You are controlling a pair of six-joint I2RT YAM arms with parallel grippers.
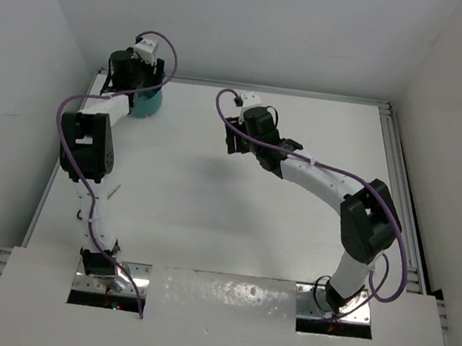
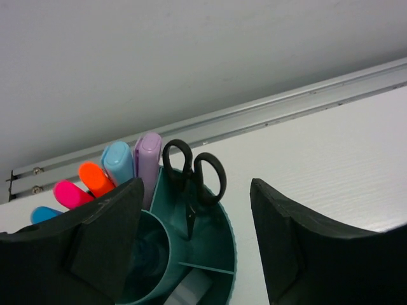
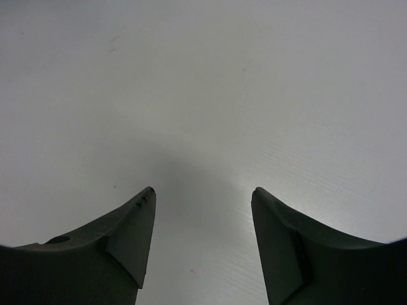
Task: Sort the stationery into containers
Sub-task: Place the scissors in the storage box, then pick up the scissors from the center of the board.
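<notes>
Teal cup (image 2: 226,241) holds markers (image 2: 119,162) + scissors (image 2: 189,176); L gripper (image 2: 196,190), R gripper (image 3: 203,190) jaws apart, empty.

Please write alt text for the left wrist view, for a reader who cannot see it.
The open left pincer hovers over a round teal organiser cup. Black scissors stand in one compartment; purple, light-blue, orange and pink markers stick up next to them.

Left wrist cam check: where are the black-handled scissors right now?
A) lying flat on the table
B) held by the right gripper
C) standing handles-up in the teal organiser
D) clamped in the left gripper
C: the scissors stand handles-up in a compartment of the teal organiser, beside the markers, while the left gripper is open above it and holds nothing.
</notes>
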